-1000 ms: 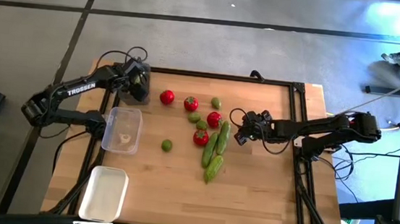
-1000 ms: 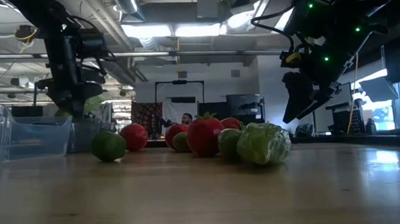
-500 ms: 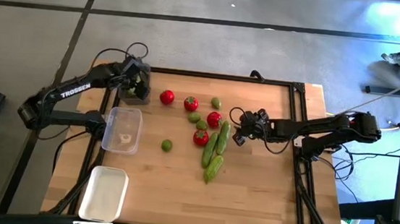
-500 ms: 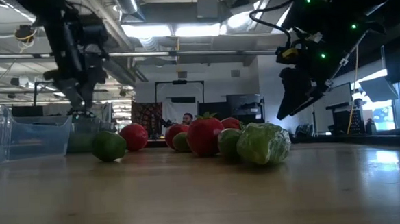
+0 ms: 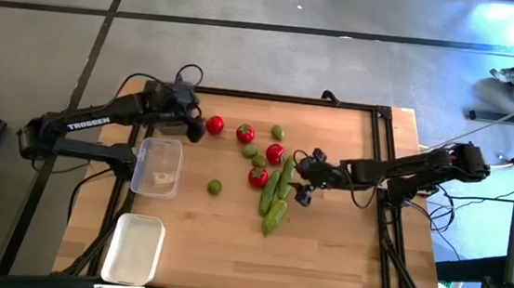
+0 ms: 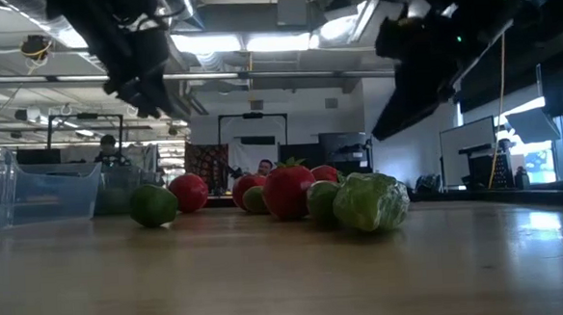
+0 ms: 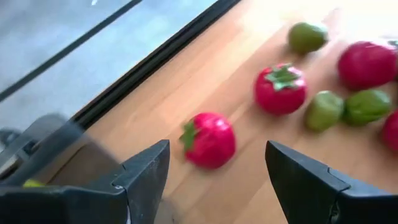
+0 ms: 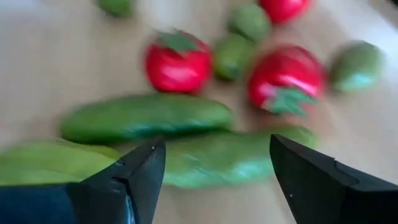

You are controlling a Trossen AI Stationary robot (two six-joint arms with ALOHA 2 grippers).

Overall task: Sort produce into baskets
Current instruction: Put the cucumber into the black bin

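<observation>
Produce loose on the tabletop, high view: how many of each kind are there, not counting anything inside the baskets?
Red tomatoes: 4
Round green fruits: 4
Cucumbers: 3
Total: 11

dark grey basket [image 5: 171,122] mostly hidden beneath the left arm.

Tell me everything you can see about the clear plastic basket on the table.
The clear plastic basket is a small tray with rounded corners and see-through walls, standing upright near the table's left edge, beside the left arm. The wood shows through it, and something pale lies on its floor; I cannot tell what. No produce is in it. The white basket lies apart from it.
</observation>
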